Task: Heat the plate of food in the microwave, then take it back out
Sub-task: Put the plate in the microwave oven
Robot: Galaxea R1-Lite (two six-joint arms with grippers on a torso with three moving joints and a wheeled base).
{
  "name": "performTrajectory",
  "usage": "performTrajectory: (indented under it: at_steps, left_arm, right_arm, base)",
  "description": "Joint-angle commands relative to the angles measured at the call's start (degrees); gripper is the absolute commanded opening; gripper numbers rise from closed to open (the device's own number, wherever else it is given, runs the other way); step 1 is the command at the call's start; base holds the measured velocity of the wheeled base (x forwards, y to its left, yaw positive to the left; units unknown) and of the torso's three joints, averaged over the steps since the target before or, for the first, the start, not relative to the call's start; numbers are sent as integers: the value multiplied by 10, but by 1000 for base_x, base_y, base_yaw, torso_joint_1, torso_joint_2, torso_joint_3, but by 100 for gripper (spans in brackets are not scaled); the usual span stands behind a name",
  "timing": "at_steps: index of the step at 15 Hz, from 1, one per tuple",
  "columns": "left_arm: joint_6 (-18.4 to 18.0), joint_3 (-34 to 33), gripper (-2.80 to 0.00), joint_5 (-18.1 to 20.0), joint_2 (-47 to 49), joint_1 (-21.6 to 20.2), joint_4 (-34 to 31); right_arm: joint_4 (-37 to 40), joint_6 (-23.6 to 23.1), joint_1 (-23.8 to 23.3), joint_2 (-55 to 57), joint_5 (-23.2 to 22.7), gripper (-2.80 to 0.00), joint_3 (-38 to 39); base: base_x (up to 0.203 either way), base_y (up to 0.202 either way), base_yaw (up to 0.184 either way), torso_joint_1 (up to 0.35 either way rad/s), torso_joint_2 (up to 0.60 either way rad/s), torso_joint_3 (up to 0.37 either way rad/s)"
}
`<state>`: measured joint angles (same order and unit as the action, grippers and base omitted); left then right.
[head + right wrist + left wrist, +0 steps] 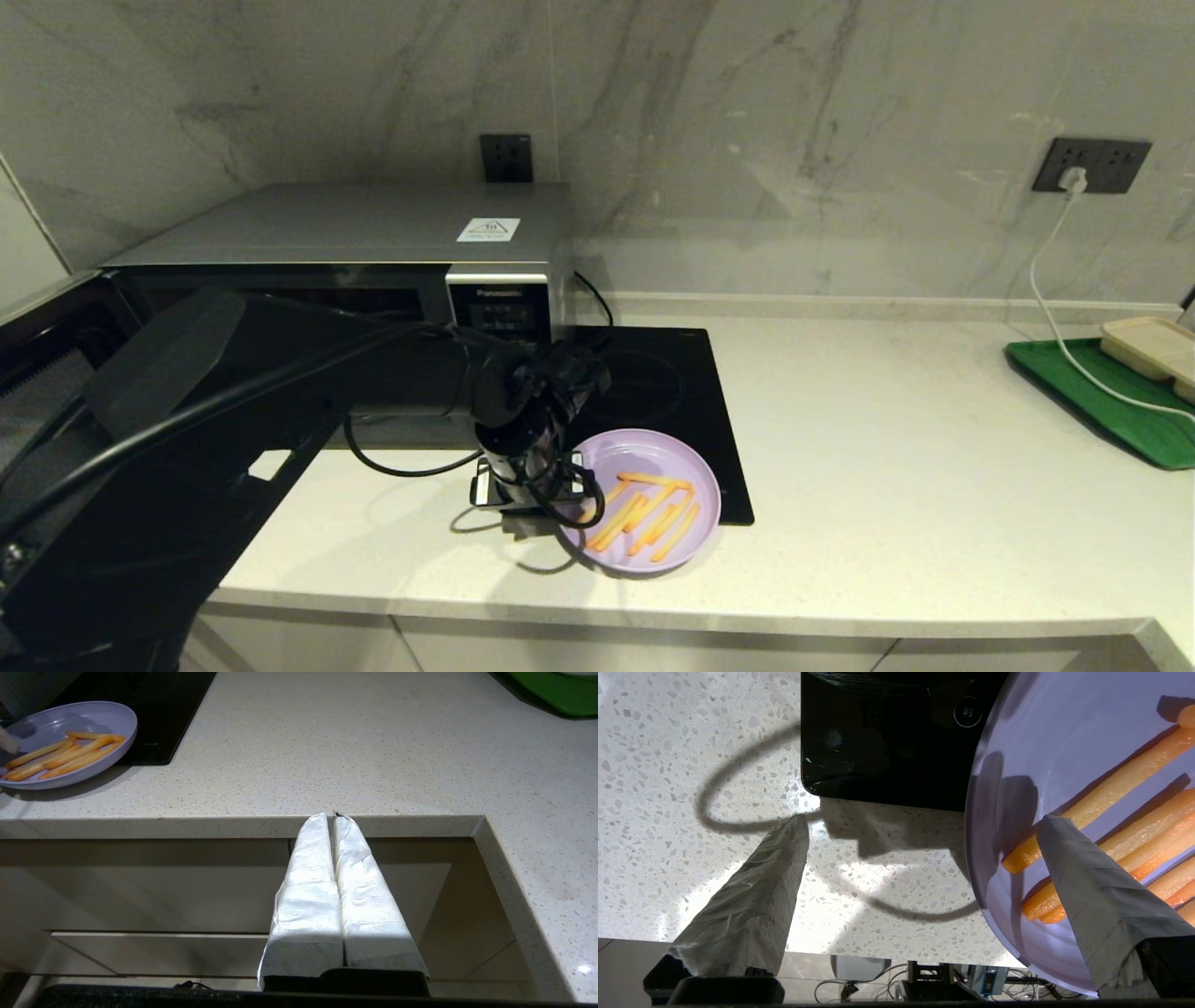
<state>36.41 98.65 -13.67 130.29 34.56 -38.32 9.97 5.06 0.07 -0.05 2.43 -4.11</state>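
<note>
The lilac plate of food (pixel 674 464) rests on the counter with its far edge over the black cooktop (pixel 677 383), and several orange fries (pixel 649 511) lie on it. My left gripper (pixel 534 490) points down at the plate's left rim and is open. In the left wrist view the left gripper (pixel 923 821) straddles the rim of the plate (pixel 1064 737): one padded finger (pixel 1092 891) hangs over the fries, the other (pixel 756 896) over bare counter. The silver microwave (pixel 373 224) stands behind my left arm, which hides its front. The right gripper (pixel 329 815) is shut and empty, low by the counter's front edge.
A green tray (pixel 1102 397) holding a beige compartment tray (pixel 1153 343) sits at the far right, with a white cable (pixel 1050 299) running down from the wall socket. Open counter (pixel 915 448) lies between the cooktop and that tray. The plate (pixel 70 716) lies near the counter's front edge.
</note>
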Motion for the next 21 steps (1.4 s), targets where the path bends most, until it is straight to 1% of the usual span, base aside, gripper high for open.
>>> performTrajectory:
  at_steps: [1, 13, 21]
  left_arm:
    - [2, -2, 0, 2, 3, -1, -1]
    - [1, -39, 0, 3, 1, 21, 0]
    - [2, -37, 0, 2, -2, 33, 1]
  right_arm:
    - [1, 0, 0, 0, 0, -280, 0]
    - [0, 0, 0, 0, 0, -280, 0]
    - [0, 0, 0, 0, 0, -280, 0]
  base:
    - [0, 0, 0, 0, 0, 0]
    - [0, 0, 0, 0, 0, 0]
    - [0, 0, 0, 0, 0, 0]
